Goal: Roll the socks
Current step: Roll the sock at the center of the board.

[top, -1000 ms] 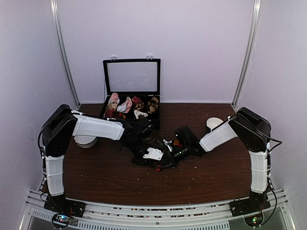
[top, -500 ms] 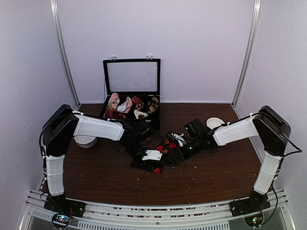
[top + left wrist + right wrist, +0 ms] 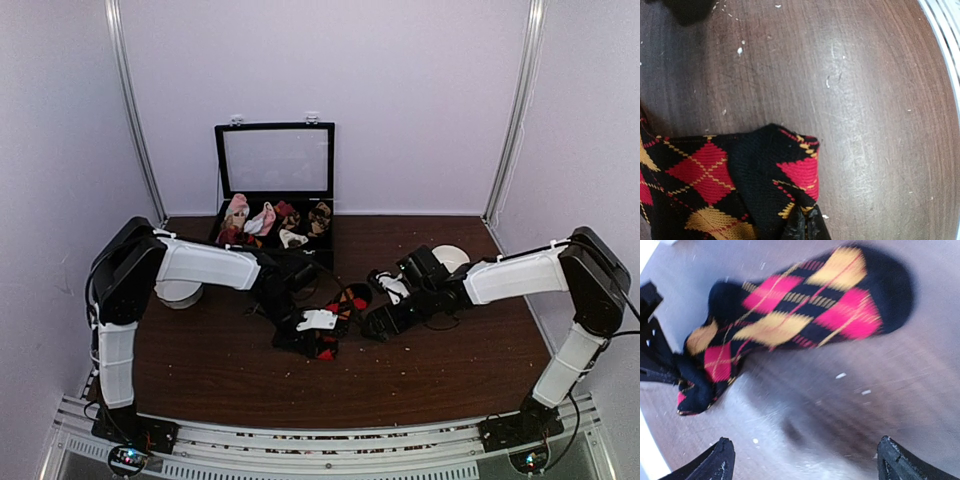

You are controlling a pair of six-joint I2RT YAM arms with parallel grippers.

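— Just in front of the black case (image 3: 274, 160), on the brown desk (image 3: 230, 370), what lies there?

— The socks (image 3: 790, 320): black argyle knit with red and orange diamonds. They lie on the wood on the near side of the case, a little to its right.

— Who has hold of them?

— The left hand (image 3: 802, 226). Its fingers are pressed together with no gap, and a folded corner of the knit is caught at their tips. That is the end lying farthest from the case.

— And the right hand?

— The right hand (image 3: 807, 460) stands spread wide, with nothing between its fingers. It hangs low over bare wood, further right of the case than the socks. The knit stretches across ahead of its fingertips, apart from them.

— One layer or two?

— Folded over on itself at the left hand's end. Further along I cannot tell.

— What's in the case?

— Its lid stands upright, and small sock bundles (image 3: 262, 220) in pink, white and darker colours sit inside.

— Anything else?

— A white bowl (image 3: 447, 256) stands well to the right of the case.
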